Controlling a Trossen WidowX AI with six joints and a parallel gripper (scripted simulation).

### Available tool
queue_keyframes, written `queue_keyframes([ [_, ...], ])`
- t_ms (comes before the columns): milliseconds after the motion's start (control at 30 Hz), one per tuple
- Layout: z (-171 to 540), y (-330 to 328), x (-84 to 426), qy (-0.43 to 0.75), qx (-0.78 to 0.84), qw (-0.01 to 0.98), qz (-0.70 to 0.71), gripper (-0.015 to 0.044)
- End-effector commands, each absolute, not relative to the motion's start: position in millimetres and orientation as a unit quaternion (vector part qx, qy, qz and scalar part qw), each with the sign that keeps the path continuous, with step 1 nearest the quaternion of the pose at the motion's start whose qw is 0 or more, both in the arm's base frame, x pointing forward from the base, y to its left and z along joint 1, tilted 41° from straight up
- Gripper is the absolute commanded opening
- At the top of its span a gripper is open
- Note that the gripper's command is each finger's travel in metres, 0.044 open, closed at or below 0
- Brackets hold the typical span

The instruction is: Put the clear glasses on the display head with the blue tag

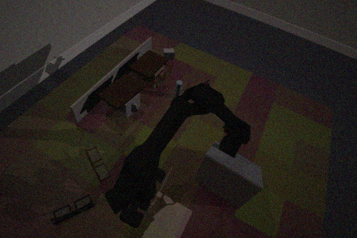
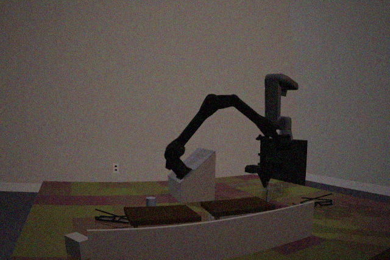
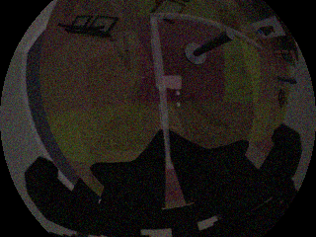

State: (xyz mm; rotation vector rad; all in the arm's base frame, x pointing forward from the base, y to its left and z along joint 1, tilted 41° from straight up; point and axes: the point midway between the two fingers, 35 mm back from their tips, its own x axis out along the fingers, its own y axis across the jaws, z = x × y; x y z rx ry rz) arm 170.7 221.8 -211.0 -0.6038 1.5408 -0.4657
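Observation:
My gripper (image 2: 266, 185) (image 3: 164, 132) points down and is shut on the clear glasses (image 2: 275, 185) (image 3: 159, 64). They hang beneath it as pale, faint outlines. One long thin part shows in the top view as a pale line beside the dark gripper body, which hides the fingertips there. In the wrist view a pale bar runs up from the fingertips and a thin curved edge leads right. The views are very dark; I cannot make out for certain a display head or the blue tag.
Dark glasses (image 1: 72, 210) (image 2: 318, 201) (image 3: 89, 26) and a thin brown pair (image 1: 97, 163) lie apart. Two brown boards (image 1: 121, 90) (image 1: 148, 62) stand by a long pale panel (image 2: 201, 238). A short cylinder (image 1: 179, 86) (image 2: 150, 201) and a sloped block (image 1: 230, 183) (image 2: 201, 181) stand beyond.

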Motion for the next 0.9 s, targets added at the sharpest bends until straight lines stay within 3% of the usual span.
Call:
queue_keyframes([
  [0, -211.5, 221.8, 173.1, 0.679, -0.268, 0.652, -0.205, 0.0000],
  [867, -144.5, 259.5, 196.7, 0.697, -0.271, 0.642, -0.169, 0.0000],
])
